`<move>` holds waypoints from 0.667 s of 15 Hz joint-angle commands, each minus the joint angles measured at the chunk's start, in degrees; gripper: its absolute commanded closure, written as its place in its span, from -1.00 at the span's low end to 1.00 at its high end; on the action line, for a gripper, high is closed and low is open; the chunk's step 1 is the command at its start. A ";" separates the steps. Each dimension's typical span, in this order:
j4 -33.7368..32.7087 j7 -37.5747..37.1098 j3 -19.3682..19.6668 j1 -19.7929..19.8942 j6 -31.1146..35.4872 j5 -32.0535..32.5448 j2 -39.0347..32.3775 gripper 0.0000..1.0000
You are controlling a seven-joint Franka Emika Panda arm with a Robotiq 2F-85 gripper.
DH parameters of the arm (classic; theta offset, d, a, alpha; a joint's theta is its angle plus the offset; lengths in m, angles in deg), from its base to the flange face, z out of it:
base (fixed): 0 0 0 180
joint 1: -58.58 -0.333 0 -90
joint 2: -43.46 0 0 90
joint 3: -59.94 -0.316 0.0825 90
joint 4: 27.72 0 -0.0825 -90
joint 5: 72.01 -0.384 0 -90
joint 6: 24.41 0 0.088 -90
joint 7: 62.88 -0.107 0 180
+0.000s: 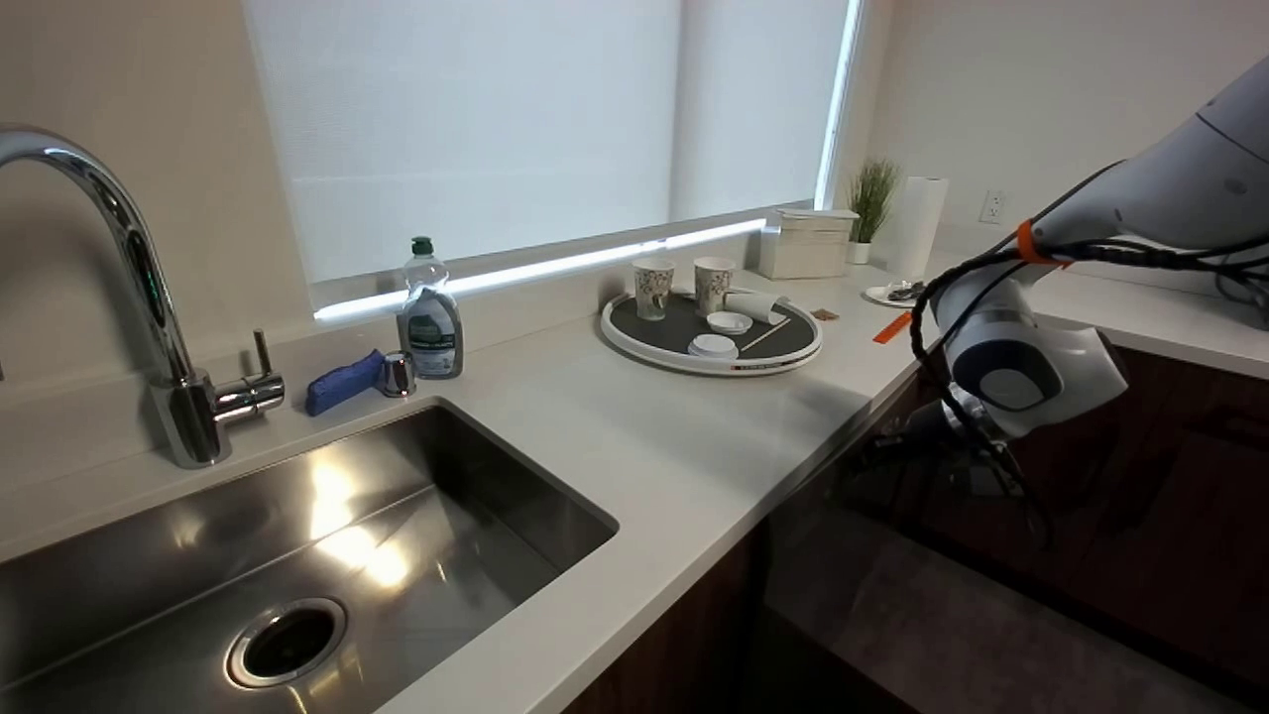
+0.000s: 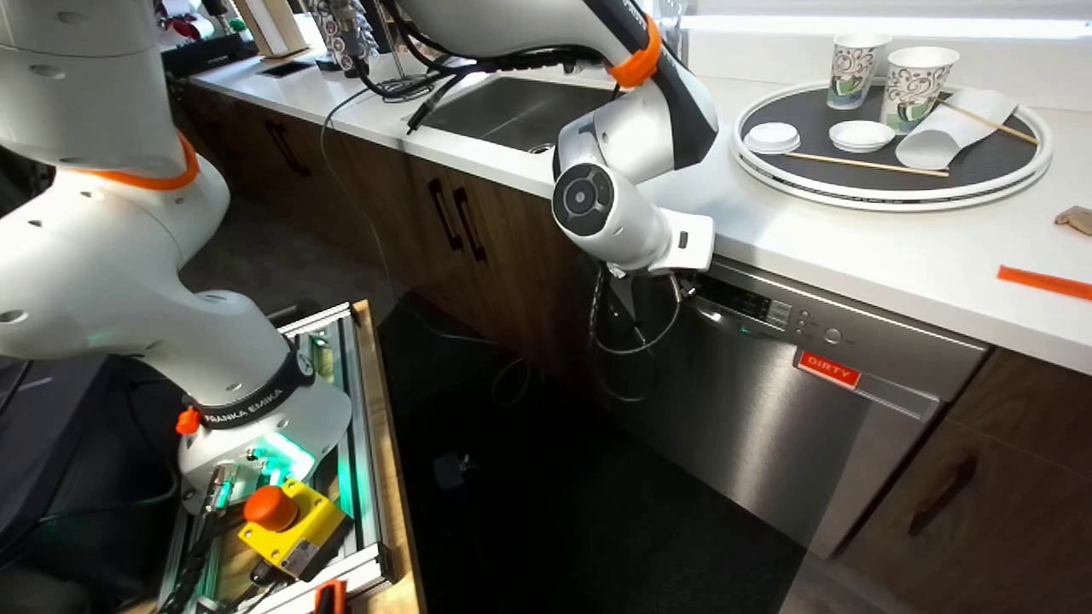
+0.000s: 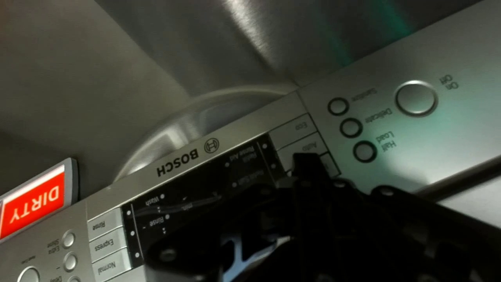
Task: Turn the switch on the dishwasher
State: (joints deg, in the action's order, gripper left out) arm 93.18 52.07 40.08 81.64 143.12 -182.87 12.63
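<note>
The black hand [image 3: 307, 164] is pressed together below the white counter's [image 2: 862, 247] edge, presumably for poking the steel dishwasher's [image 2: 742, 426] round silver On/Off button [image 3: 416, 98].

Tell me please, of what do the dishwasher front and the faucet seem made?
The dishwasher front looks like brushed stainless steel: grey, with soft vertical highlights. The faucet appears to be polished, chromed metal: sharp, mirror-like reflections; underlying metal unclear.

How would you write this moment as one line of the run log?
gripper: closed, in front of dishwasher control panel | contact: cannot tell | On/Off button: uncovered | DIRTY sign: on dishwasher front
</note>
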 commanded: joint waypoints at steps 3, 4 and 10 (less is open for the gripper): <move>1.46 -11.62 -1.13 -0.01 2.61 10.87 0.46 1.00; 1.74 -13.33 -1.02 -0.20 3.20 12.34 0.58 1.00; 5.03 -22.72 -0.36 -0.88 3.81 21.84 2.14 1.00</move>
State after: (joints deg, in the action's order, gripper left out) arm 95.13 34.96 39.48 81.52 145.47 -166.07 12.80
